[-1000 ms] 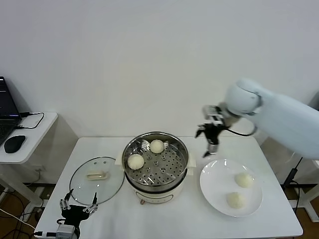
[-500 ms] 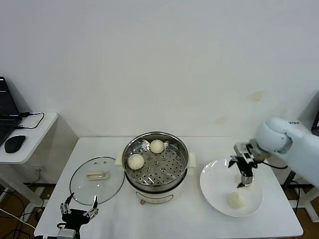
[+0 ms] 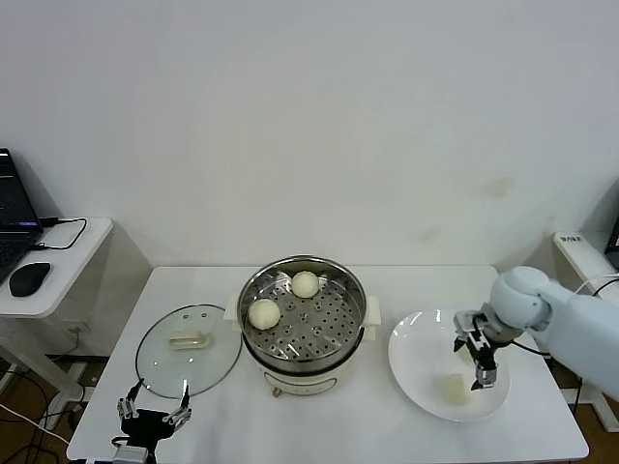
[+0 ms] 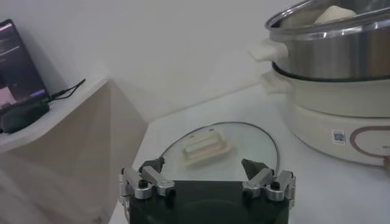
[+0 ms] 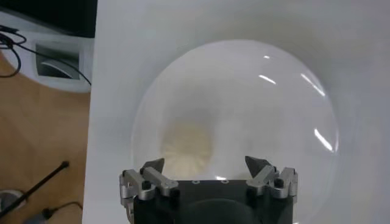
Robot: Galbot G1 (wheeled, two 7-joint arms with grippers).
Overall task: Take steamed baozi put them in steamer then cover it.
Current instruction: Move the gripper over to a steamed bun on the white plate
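Note:
The steamer (image 3: 327,327) stands mid-table on its cream pot base (image 3: 308,376) and holds two baozi (image 3: 263,313) (image 3: 306,283). A third baozi (image 3: 454,389) lies on the white plate (image 3: 416,353). My right gripper (image 3: 482,367) is low over the plate, open and empty, covering the spot where the fourth lay. In the right wrist view one baozi (image 5: 186,146) lies on the plate (image 5: 274,103) just ahead of the open right gripper (image 5: 205,161), nearer one finger. The cover (image 3: 189,348) lies flat left of the steamer. My left gripper (image 3: 155,398) waits open at the table's front left.
A side table at the far left carries a laptop (image 3: 10,217) and a mouse (image 3: 27,278). The left wrist view shows the cover (image 4: 253,146) ahead of the left gripper (image 4: 203,162) and the steamer (image 4: 329,58) beyond. The plate sits near the table's right edge.
My right gripper has moved from beside the steamer out to the right and down onto the plate, now covering the farther baozi. The left gripper has barely moved.

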